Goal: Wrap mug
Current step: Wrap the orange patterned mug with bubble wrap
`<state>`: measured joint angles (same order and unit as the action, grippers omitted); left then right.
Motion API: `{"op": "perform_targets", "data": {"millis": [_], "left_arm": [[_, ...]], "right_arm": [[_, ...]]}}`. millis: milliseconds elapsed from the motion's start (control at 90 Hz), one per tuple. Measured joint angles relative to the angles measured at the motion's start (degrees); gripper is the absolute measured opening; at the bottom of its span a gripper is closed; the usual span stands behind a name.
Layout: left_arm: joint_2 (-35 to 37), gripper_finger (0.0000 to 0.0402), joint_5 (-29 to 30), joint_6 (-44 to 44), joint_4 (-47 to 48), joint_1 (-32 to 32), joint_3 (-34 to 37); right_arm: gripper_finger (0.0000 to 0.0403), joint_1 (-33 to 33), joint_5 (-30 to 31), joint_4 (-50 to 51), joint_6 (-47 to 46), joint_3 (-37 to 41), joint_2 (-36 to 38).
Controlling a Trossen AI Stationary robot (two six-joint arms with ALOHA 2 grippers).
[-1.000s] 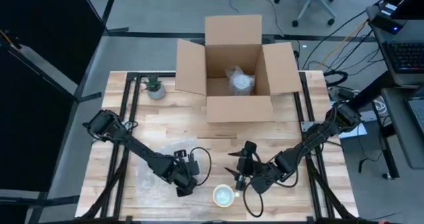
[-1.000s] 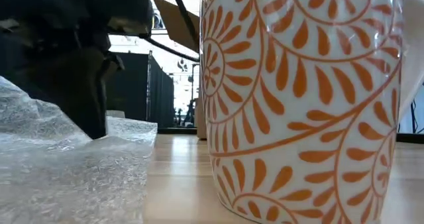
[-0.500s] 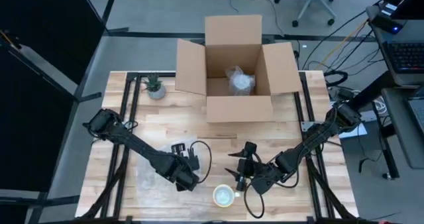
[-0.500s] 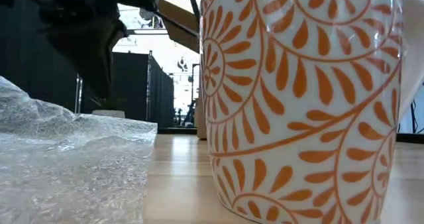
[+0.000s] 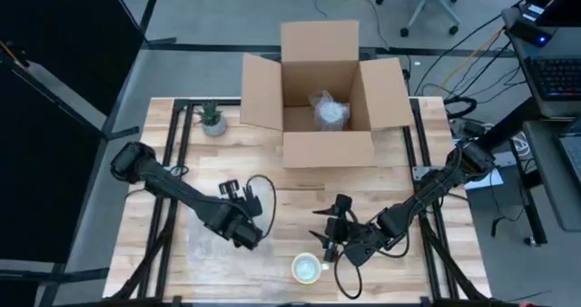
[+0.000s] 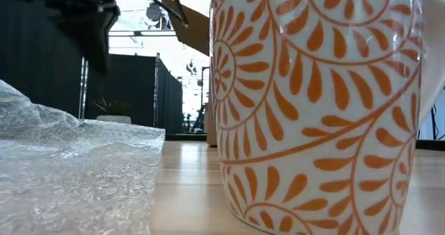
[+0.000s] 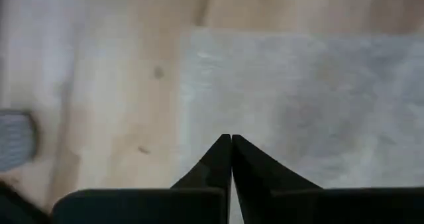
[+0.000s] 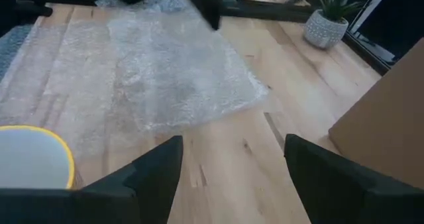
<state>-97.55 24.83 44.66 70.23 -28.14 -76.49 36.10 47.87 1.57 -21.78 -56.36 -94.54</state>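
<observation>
From above, a white ceramic mug with a yellow rim (image 5: 308,269) stood upright near the front edge of the pale wooden slatted table (image 5: 381,184), mouth facing up. Just left of it lay a clear, crinkled sheet of bubble wrap (image 5: 201,241), hard to make out against the wood. The left gripper (image 5: 245,235) hung over the sheet's right part, and the right gripper (image 5: 330,248) sat just beside the mug's upper right. Farther back stood an open brown cardboard box (image 5: 320,98) holding a wrapped bundle, and a small potted plant (image 5: 211,119) stood by the box's left.

At table height, the mug (image 6: 320,110) filled the frame, its glossy white wall covered in orange spiral and teardrop patterns, long axis vertical. The bubble wrap (image 6: 76,172) rose in a rumpled, pebbled mound to its left, apparently apart from it.

The left wrist view showed the left gripper (image 7: 230,159) with its dark fingers pressed together, holding nothing, above the flat translucent sheet (image 7: 298,98).

The right wrist view showed the right gripper (image 8: 232,174) with its fingers spread wide over bare wood, the mug's rim (image 8: 33,159) to one side.
</observation>
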Motion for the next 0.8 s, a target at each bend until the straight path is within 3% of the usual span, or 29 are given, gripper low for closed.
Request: {"op": "perform_targets", "data": {"millis": [300, 544, 800], "left_arm": [[3.89, 0.0000, 5.29, -2.40, 5.26, 4.89, 0.00], [3.93, 0.0000, 5.15, -7.37, 5.25, 9.13, 0.00], [4.33, 0.0000, -3.53, -7.49, 1.75, 8.70, 0.02]], "right_arm": [[0.0249, 0.00, -0.04, 0.02, -0.96, 0.20, 0.00], [0.0249, 0.00, -0.06, 0.07, -1.09, 0.20, 0.00], [0.0249, 0.00, -0.11, 0.23, -1.09, 0.20, 0.00]]}}
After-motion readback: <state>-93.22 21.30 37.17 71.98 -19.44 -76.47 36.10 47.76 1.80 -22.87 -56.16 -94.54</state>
